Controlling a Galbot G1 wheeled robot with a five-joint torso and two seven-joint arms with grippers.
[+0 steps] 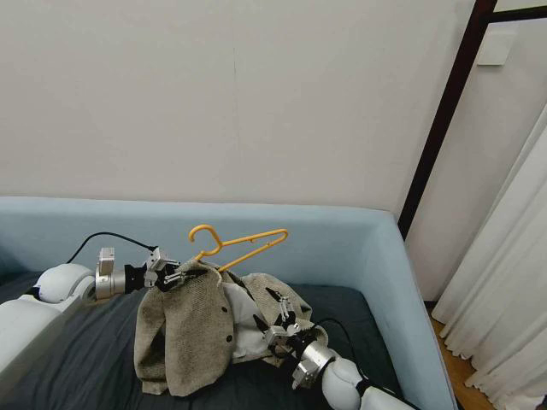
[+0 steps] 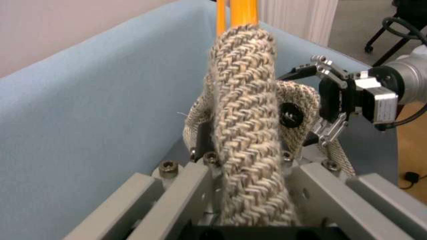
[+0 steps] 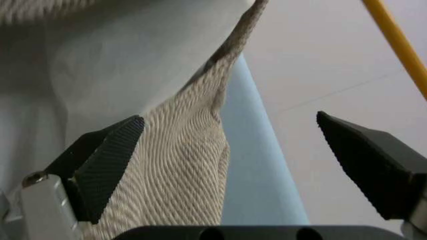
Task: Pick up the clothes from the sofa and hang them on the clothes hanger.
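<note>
A beige herringbone jacket (image 1: 184, 329) with dark buttons and a pale lining hangs over the sofa seat from an orange hanger (image 1: 242, 243). My left gripper (image 1: 173, 277) is shut on the jacket's thick collar (image 2: 243, 125) by the hanger's hook, and the orange hanger rods (image 2: 237, 12) rise just behind the fabric. My right gripper (image 1: 279, 318) is open at the jacket's lower right edge, its black pads (image 3: 107, 160) spread wide beside the woven cloth (image 3: 177, 165). The right gripper (image 2: 333, 107) also appears past the collar in the left wrist view.
The sofa has a light blue backrest (image 1: 342, 235) and a dark grey seat (image 1: 68, 359). A plain wall rises behind. On the right stand a dark door frame (image 1: 440, 128) and white curtains (image 1: 504, 290).
</note>
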